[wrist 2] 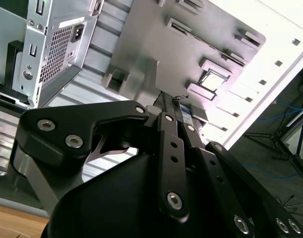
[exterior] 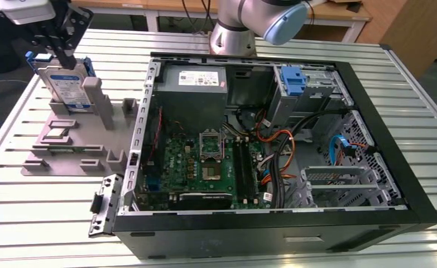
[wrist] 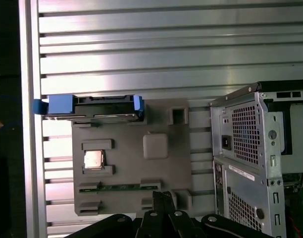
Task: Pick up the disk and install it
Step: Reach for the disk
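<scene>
Disk on edge in the fixture, claw pressed together above it.

The slatted table (exterior: pixel 39 223) carries an open case (exterior: pixel 278 229) across its middle and the exterior view's right side, and a grey fixture (exterior: pixel 69 151) by the edge at the exterior view's left. The disk (exterior: pixel 63 86) stands on edge at the fixture's far end, toward the table's far corner on that side. Its long axis looks upright, its width runs along the slats, blue rails line both side edges, and the labelled face turns toward the table's near edge. The claw (exterior: pixel 63 56) hangs over the fixture by the disk's top. In both wrist views its fingers (wrist: pixel 154 220) lie pressed together with nothing between them. I cannot tell whether they touch the disk.
</scene>
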Controlling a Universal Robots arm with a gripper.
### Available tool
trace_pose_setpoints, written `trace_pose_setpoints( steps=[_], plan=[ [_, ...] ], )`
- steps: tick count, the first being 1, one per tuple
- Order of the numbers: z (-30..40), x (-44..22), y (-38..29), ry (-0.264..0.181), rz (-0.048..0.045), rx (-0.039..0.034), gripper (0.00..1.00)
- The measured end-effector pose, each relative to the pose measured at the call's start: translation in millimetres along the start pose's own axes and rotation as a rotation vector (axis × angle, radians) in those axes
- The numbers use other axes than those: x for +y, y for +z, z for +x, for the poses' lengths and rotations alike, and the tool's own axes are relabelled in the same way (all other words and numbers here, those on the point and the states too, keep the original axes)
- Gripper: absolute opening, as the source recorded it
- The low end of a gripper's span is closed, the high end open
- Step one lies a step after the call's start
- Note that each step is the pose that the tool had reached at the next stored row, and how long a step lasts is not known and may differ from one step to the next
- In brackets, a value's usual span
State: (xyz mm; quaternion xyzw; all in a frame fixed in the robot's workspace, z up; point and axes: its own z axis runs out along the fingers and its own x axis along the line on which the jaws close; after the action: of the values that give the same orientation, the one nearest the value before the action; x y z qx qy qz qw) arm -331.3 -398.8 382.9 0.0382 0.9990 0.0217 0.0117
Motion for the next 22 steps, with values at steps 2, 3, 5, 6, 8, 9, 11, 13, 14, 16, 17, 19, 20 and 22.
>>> trace_pose_setpoints(
  steps=[2,3,5,6,8,9,11,13,14,16,17,19,20,22],
  plan=[
    [1.3,-0.1,0.1,0.000,0.0000,-0.0001,0.10],
    [2.1,-0.1,0.1,0.000,0.0000,0.0001,0.10],
    [3.7,-0.3,0.2,0.000,0.0000,0.0000,0.10],
    [4.2,-0.3,0.2,0.000,0.0000,0.0001,0.10],
    [5.5,-0.4,0.2,0.000,0.0001,0.0001,0.10],
    [6.4,-0.5,0.3,0.000,0.0001,0.0001,0.10],
    [8.5,-0.6,0.5,0.000,0.0001,0.0001,0.10],
    [10.9,-0.8,0.7,0.000,0.0000,0.0000,0.10],
    [11.9,-0.9,0.8,0.000,0.0000,0.0000,0.10],
    [13.3,-1.0,0.7,0.000,0.0001,0.0001,0.10],
    [13.4,-1.1,0.8,0.000,0.0000,0.0001,0.10],
    [13.5,-1.0,0.7,0.000,0.0000,0.0001,0.10],
    [13.6,-1.0,0.8,0.000,0.0000,0.0001,0.10],
    [13.6,-1.0,0.7,0.000,0.0000,0.0001,0.10]
  ],
)
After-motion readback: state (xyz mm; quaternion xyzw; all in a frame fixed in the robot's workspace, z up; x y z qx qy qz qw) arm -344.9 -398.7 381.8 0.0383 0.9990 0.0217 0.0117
